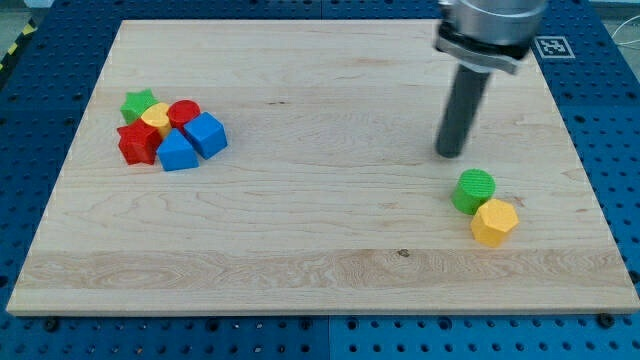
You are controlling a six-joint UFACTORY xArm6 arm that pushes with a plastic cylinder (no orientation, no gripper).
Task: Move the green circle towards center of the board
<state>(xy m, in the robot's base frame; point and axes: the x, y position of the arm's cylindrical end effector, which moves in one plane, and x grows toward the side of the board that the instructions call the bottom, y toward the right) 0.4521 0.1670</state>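
Green circle [473, 191] sits lower right, touching yellow hexagon [494, 221].
My tip [452, 154], a bare rod with no jaws, rests just upper-left; likely needs rounding rightward to push it centreward.

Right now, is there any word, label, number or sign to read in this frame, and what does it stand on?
No readable words or numbers.
A black-and-white square marker sits beyond the board's top right corner, on the blue perforated table; a coded pattern, not text.
The blocks, my tip and the board carry no lettering.
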